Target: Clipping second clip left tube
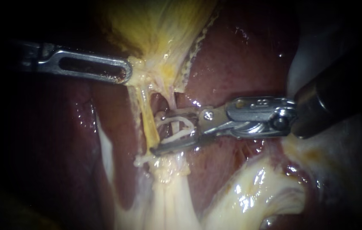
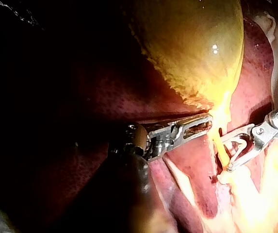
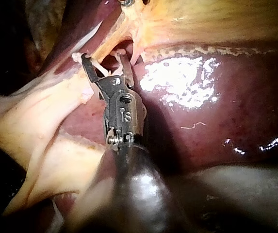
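Observation:
My left instrument [image 1: 126, 71] comes in from the left, its slotted jaws shut on the pale neck tissue of the yellow gallbladder [image 1: 159, 25] and holding it taut. It shows again in the left wrist view [image 2: 207, 124], just under the gallbladder [image 2: 192, 48]. My right instrument [image 1: 157, 133] reaches in from the right with its jaws spread wide around a white clip [image 1: 176, 127]. The yellow left tube [image 1: 147, 115] runs down across the jaw tips. A paler right tube [image 1: 171, 100] passes behind the upper jaw. The right wrist view shows the jaws [image 3: 103, 57] straddling the strands.
Dark red liver [image 1: 240, 55] lies behind and on both sides of the tubes. Glistening pale fatty tissue [image 1: 249, 196] spreads below the right instrument. The right instrument's dark shaft [image 1: 330, 98] fills the right side.

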